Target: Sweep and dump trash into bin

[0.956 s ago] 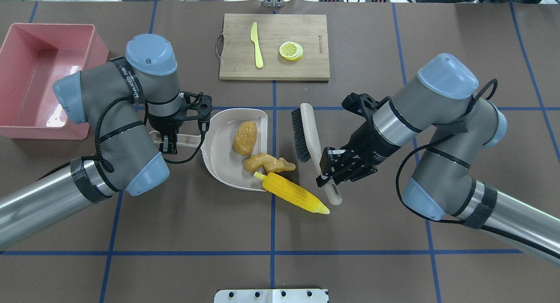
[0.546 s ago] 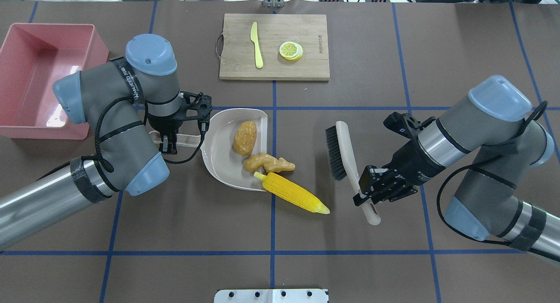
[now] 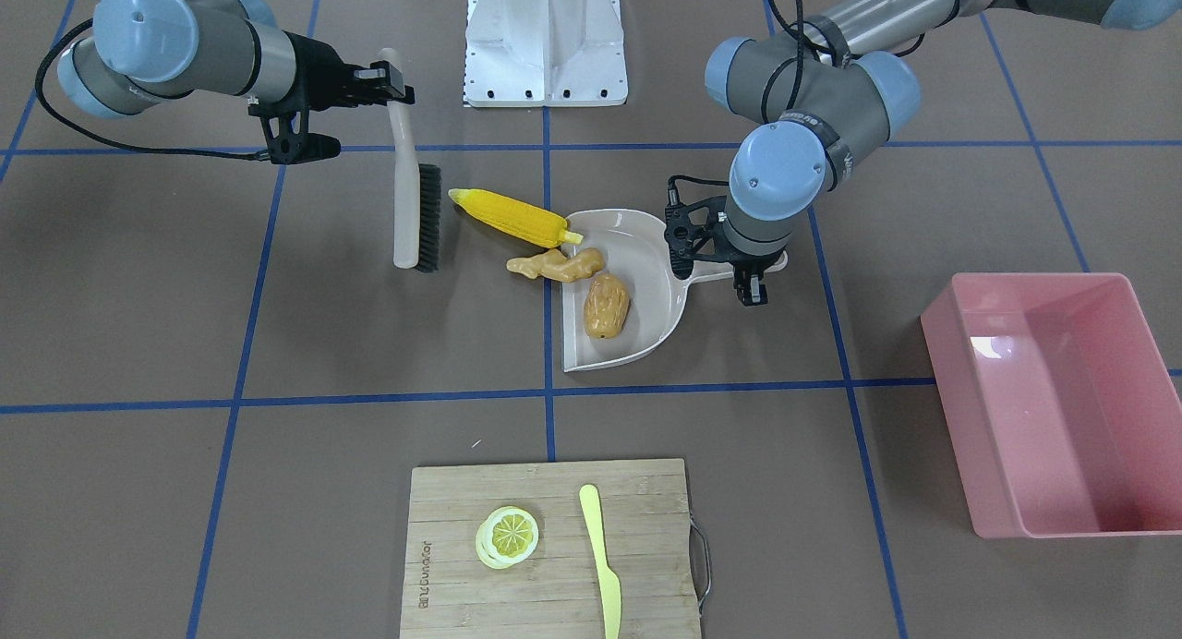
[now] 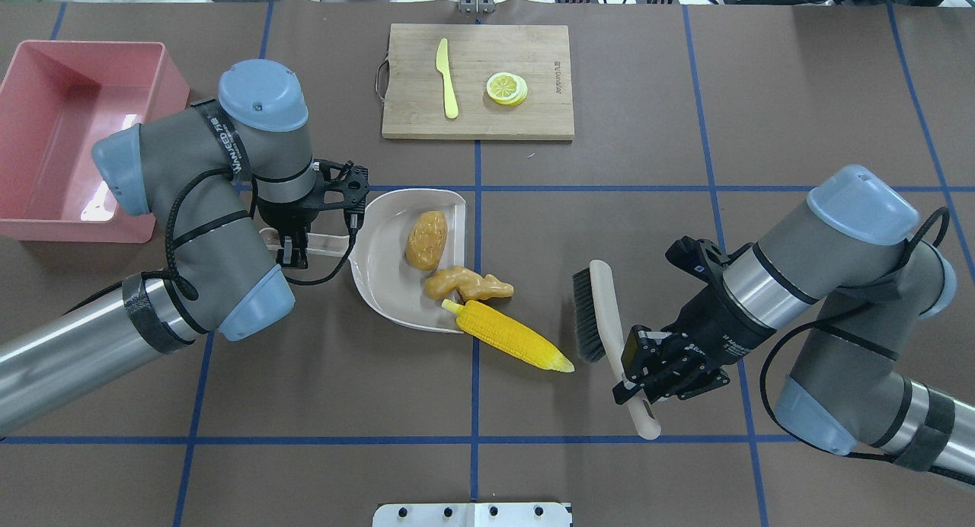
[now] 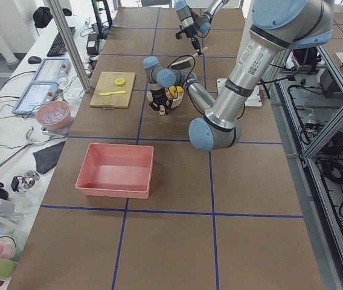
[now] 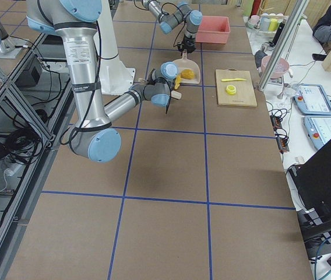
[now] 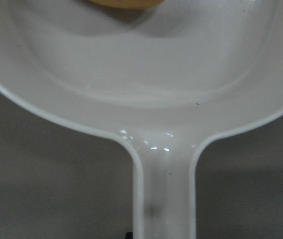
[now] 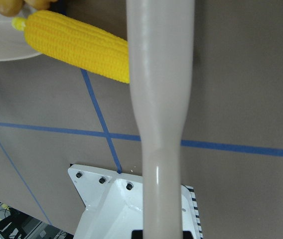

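Note:
The brown potato (image 4: 426,240) lies in the beige dustpan (image 4: 378,264). The tan ginger root (image 4: 466,284) lies across the pan's open lip. The yellow corn cob (image 4: 510,343) lies on the table, its stem end touching the lip. My left gripper (image 4: 293,245) is shut on the dustpan handle, which fills the left wrist view (image 7: 164,194). My right gripper (image 4: 634,375) is shut on the handle of a beige brush (image 4: 603,306). The brush's dark bristles face the corn, just right of its tip and apart from it. The pink bin (image 4: 46,224) stands empty at the far left.
A wooden cutting board (image 4: 533,62) with a yellow knife (image 4: 447,78) and a lemon slice (image 4: 506,87) lies at the far middle. A white mounting plate (image 4: 472,514) sits at the near edge. The left arm's elbow hangs between dustpan and bin.
My right arm has carried the brush away from the dustpan, first to the right, then toward the near edge. The left arm, dustpan and toy foods have not moved.

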`<control>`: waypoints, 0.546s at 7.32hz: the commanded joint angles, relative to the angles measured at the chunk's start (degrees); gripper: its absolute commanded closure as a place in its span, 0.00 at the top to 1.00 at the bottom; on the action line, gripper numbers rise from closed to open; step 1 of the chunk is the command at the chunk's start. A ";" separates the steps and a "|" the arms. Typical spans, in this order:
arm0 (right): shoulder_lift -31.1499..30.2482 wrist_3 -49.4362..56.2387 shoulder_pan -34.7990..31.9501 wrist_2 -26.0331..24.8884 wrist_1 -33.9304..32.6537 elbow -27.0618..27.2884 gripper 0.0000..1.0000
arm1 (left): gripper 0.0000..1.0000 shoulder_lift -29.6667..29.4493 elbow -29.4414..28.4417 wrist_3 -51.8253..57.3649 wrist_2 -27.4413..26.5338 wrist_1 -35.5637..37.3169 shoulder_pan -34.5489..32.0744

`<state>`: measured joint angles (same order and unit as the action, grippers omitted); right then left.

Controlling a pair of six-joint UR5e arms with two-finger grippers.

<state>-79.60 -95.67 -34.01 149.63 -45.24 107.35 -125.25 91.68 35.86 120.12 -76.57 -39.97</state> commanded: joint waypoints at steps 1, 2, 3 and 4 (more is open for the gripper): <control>-0.12 -6.70 2.97 -0.39 0.06 1.72 0.00 | 0.00 0.00 -0.01 -0.09 -0.07 0.02 0.07; -0.12 -10.38 3.76 -0.74 0.06 1.90 0.00 | 0.00 0.00 -0.19 -0.09 -0.07 -0.07 0.07; -0.20 -12.07 4.29 -0.74 0.06 3.03 0.00 | 0.00 -0.09 -0.28 -0.09 -0.07 0.02 0.51; -0.90 -13.83 4.65 -0.31 -0.02 4.87 0.00 | 0.00 -0.09 -0.37 -0.17 -0.07 -0.07 0.60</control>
<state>-79.95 -106.95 -29.97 149.05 -45.19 110.39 -125.29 91.43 35.75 120.06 -76.59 -39.59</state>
